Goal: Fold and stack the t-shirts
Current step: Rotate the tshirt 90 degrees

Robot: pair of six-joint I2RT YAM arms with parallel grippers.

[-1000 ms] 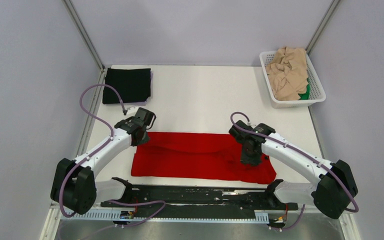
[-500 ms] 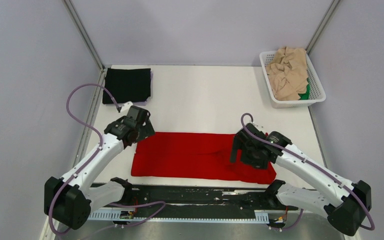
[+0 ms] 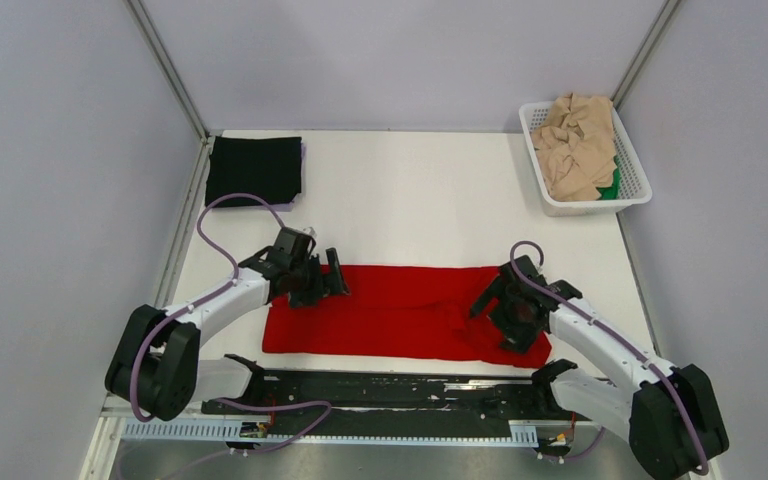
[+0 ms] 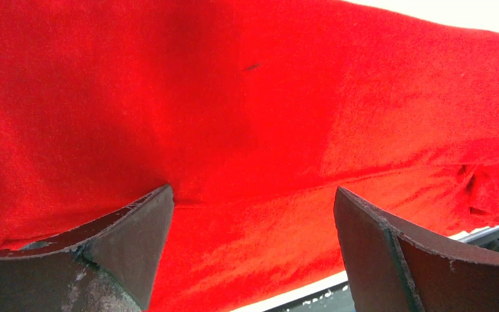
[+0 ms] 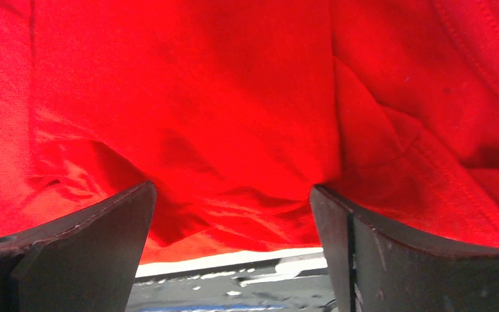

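Note:
A bright red t-shirt (image 3: pixel 400 312) lies as a long flat band across the near part of the white table, rumpled at its right end. My left gripper (image 3: pixel 325 280) hovers open over the band's upper left end. In the left wrist view its fingers (image 4: pixel 136 240) stand wide apart above smooth red cloth (image 4: pixel 266 97), and the gripper (image 4: pixel 253 221) clamps nothing. My right gripper (image 3: pixel 505 305) is open over the creased right end. The right wrist view shows wrinkled red cloth (image 5: pixel 201 84) under that gripper (image 5: pixel 232 208). A folded black t-shirt (image 3: pixel 255 170) lies at the far left corner.
A white lattice basket (image 3: pixel 595 207) at the far right holds crumpled beige t-shirts (image 3: pixel 578 145) with a bit of a green one (image 3: pixel 612 185). A black rail (image 3: pixel 400 392) runs along the near table edge. Grey walls close in on both sides.
Both grippers have opened and let go of the red t-shirt. The left one swung right over the shirt's left end. The right one mainly came down.

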